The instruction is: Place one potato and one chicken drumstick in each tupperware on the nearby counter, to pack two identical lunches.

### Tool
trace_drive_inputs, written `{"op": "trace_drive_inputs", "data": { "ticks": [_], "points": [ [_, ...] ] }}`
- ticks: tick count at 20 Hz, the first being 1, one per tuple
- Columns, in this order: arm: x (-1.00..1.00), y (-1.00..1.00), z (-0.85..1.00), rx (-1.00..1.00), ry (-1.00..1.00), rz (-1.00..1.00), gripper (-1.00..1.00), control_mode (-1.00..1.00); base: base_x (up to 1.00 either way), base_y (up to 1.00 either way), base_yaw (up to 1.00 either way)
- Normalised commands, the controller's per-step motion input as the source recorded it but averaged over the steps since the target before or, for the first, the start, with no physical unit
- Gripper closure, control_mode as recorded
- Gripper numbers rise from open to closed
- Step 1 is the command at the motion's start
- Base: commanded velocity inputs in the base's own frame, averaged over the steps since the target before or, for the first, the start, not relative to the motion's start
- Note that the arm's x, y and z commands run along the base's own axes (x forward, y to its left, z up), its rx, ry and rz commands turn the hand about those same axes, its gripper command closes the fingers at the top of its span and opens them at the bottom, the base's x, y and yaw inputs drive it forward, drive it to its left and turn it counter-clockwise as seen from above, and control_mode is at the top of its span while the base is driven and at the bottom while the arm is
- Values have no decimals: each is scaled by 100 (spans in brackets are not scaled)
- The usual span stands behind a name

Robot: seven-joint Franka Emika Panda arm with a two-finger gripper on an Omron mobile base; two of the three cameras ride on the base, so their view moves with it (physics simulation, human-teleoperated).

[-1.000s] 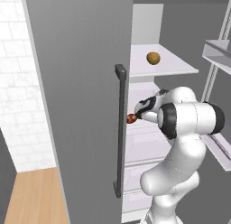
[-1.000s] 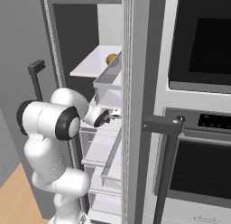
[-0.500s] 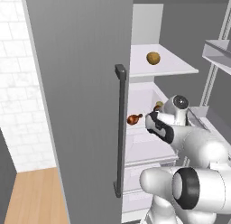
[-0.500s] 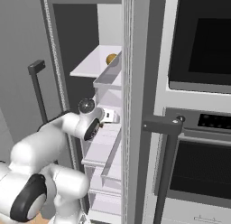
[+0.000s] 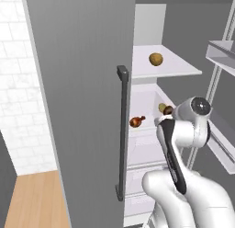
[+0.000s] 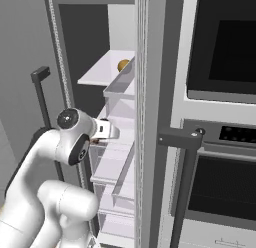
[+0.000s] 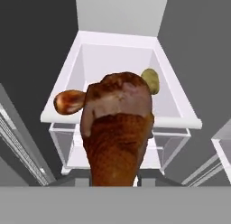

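Observation:
In the hand view a big glossy red-brown chicken drumstick (image 7: 118, 128) rises from between my gripper (image 7: 113, 179), which is shut on it with its fingertips hidden behind the meat. Beyond it, a second drumstick (image 7: 68, 102) lies at the left of a white fridge drawer (image 7: 122, 119), and a potato (image 7: 151, 81) sits at the drawer's back right. From the left base view, that loose drumstick (image 5: 136, 121) lies in the drawer, one potato (image 5: 162, 107) is just by my hand, and another potato (image 5: 156, 59) rests on the shelf above. The tupperware and the counter are out of view.
The open fridge door with its dark handle (image 5: 122, 130) stands close on my left. Door bins (image 6: 122, 87) on the other open door hem in the hand on the right. A black wall oven (image 6: 225, 42) with a bar handle (image 6: 182, 142) lies beyond.
The arm has rolled over and sunk lower. The hand has shifted right, away from the drumstick lying at the drawer's left; that drumstick and the shelf potato have stayed put.

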Motion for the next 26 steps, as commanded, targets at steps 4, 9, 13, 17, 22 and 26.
{"op": "trace_drive_inputs", "data": {
  "ticks": [4, 9, 13, 17, 22, 26],
  "points": [
    [-96, 36, 81, 0, 3, 1, 100, -100, 0, 0, 0],
    [-100, 1, 41, 0, 0, 0, 100, -100, 0, 0, 0],
    [-100, 0, 17, 0, 0, 0, 100, -100, 0, 0, 0],
    [-100, 1, 0, 0, 0, 0, 100, -100, 0, 0, 0],
    [-100, 7, -5, 0, -1, 0, 100, -100, 0, 0, 0],
    [-100, 26, -6, -5, -7, 0, 100, -100, 0, 0, 0]
  ]
}}
